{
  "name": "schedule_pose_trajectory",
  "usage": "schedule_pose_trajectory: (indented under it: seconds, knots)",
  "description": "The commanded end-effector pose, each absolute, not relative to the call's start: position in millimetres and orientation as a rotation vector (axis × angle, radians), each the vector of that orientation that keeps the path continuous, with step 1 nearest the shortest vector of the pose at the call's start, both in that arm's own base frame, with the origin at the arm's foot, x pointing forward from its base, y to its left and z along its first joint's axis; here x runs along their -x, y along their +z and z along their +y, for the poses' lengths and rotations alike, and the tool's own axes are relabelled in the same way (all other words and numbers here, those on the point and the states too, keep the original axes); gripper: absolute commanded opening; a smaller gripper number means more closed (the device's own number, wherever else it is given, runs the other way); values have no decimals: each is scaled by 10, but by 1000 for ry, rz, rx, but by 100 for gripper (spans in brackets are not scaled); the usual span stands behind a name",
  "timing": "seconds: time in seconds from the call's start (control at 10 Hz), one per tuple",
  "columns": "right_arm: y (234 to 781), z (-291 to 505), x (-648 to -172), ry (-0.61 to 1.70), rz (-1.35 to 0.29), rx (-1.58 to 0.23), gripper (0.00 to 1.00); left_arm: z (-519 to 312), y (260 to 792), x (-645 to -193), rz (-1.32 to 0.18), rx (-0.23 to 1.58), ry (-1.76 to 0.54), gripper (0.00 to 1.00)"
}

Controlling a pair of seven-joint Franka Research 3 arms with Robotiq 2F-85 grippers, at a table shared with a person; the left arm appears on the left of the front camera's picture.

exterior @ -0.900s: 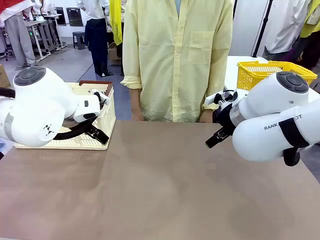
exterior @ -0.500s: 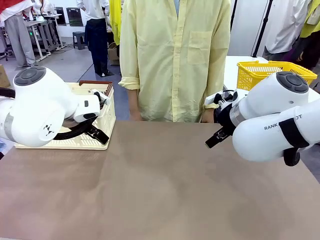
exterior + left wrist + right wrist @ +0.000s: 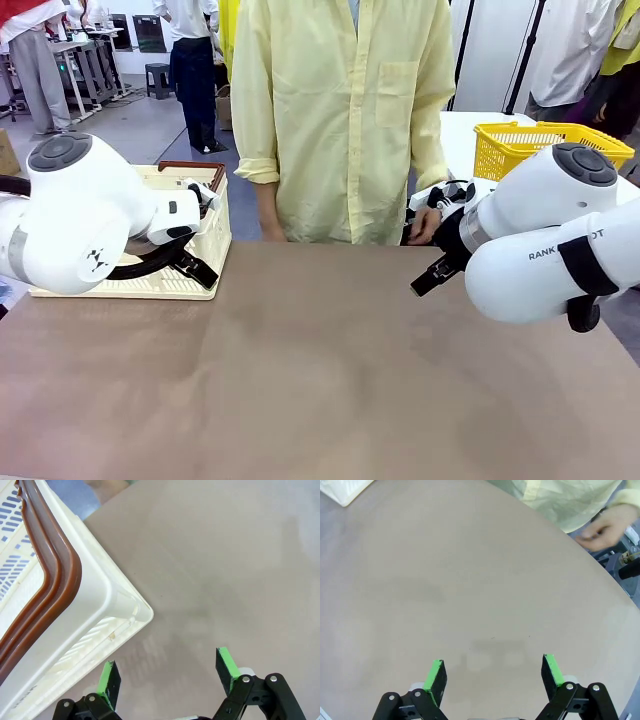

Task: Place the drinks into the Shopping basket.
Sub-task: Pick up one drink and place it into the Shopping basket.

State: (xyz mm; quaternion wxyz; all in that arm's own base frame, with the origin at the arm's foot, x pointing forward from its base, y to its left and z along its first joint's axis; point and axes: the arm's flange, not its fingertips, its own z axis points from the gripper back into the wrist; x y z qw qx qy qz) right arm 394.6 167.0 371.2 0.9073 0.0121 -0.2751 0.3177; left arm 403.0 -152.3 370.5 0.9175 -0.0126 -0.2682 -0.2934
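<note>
Two white robot arms flank the brown tabletop [image 3: 320, 370] in the front view. The left arm [image 3: 85, 215] sits low beside the large cream-white slotted plastic Shopping basket [image 3: 218, 235] with dark brown rim handles, which stands at the table's far left. The right arm [image 3: 545, 240] is folded at the right edge, and a person in a pale yellow shirt stands opposite, one hand [image 3: 427, 224] down at the far edge. From the left wrist, the left gripper [image 3: 167, 672] hangs over bare table, green-padded fingers spread wide and holding nothing, the basket's corner just beside one pad. From the right wrist, the right gripper [image 3: 492, 672] is equally wide open above the tabletop. I'd say loading hasn't started: the next move needs one of the drinks within reach, and none is on the bare table.
</note>
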Motion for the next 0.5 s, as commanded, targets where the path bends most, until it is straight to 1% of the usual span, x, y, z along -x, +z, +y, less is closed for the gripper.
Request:
schedule_pose_trajectory:
  seconds: [0.0,0.4]
  knots:
    - [3712,1670,-3945,655,-568,-26,100,-1520,3706,-4031,-552,26,-603,100]
    - [3712,1670,-3945,655,-568,-26,100,-1520,3706,-4031,-552,26,-603,100]
